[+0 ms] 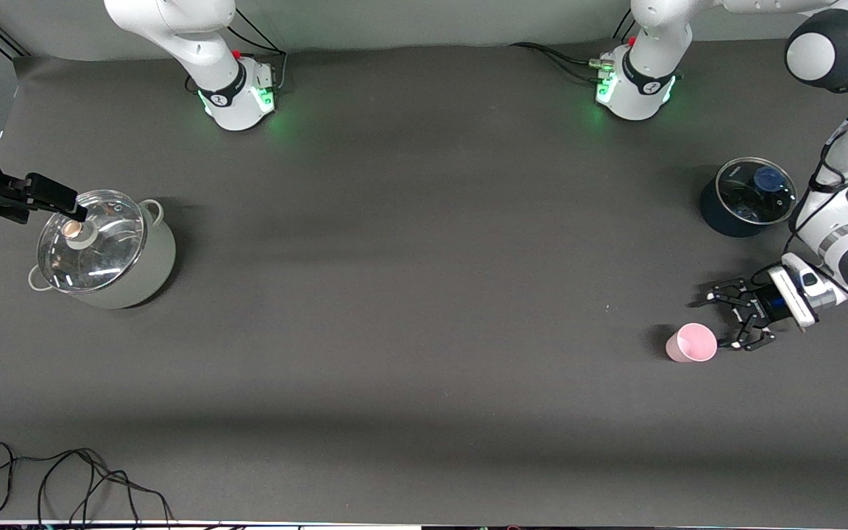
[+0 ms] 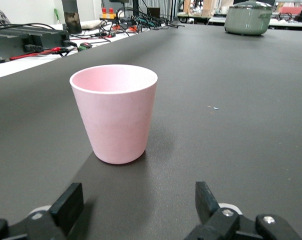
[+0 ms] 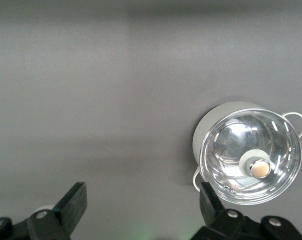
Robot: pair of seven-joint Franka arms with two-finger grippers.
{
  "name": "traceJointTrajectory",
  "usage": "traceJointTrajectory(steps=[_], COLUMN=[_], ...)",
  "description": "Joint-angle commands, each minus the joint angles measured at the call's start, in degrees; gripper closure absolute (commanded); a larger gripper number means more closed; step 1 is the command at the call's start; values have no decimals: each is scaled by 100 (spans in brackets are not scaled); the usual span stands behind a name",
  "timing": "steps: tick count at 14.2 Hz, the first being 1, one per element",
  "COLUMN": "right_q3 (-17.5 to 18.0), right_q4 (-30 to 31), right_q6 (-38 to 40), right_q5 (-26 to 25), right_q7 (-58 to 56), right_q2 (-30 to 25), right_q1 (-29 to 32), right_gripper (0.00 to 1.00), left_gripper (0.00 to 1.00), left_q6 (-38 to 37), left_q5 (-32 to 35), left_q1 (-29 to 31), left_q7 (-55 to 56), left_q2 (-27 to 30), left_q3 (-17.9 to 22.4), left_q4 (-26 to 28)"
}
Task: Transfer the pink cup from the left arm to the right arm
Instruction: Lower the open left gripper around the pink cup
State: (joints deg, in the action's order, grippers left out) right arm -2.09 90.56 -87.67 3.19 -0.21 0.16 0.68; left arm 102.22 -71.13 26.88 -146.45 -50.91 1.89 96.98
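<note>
Now I line up on the pink cup (image 1: 691,343) before the handover.

My left gripper (image 1: 735,318) sits low at the left arm's end of the table with its jaws spread wide and empty, the cup standing upright just ahead of them and touching neither finger; I judge that spread is there to take the cup around its sides. Near it, farther from the front camera, is a dark pot (image 1: 746,197) with a glass lid. My right gripper (image 1: 56,200) hangs waiting over the pale pot (image 1: 106,250) at the right arm's end, jaws apart and holding nothing. That arm is mostly cut off at the frame edge, so its pose is hard to read.
</note>
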Motion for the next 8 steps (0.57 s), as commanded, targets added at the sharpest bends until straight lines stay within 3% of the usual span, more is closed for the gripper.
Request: traceJointTrajectory(steps=[1,8], right_q3=[-20,-20], right_q4=[-170,-170], right_q6=[93,93], right_q5=[94,94], right_q7=[-119,-119], right_q2=[72,72], right_q1=[20,20], right_gripper=[0,0], left_gripper=[0,0], left_q6=[-141,-36], left_q5=[-234,-603], left_q1=[45,-78], left_q7=[-120,-173], left_q2=[20,-120], left_q3=[-57,-233], left_q4=[-4,-66])
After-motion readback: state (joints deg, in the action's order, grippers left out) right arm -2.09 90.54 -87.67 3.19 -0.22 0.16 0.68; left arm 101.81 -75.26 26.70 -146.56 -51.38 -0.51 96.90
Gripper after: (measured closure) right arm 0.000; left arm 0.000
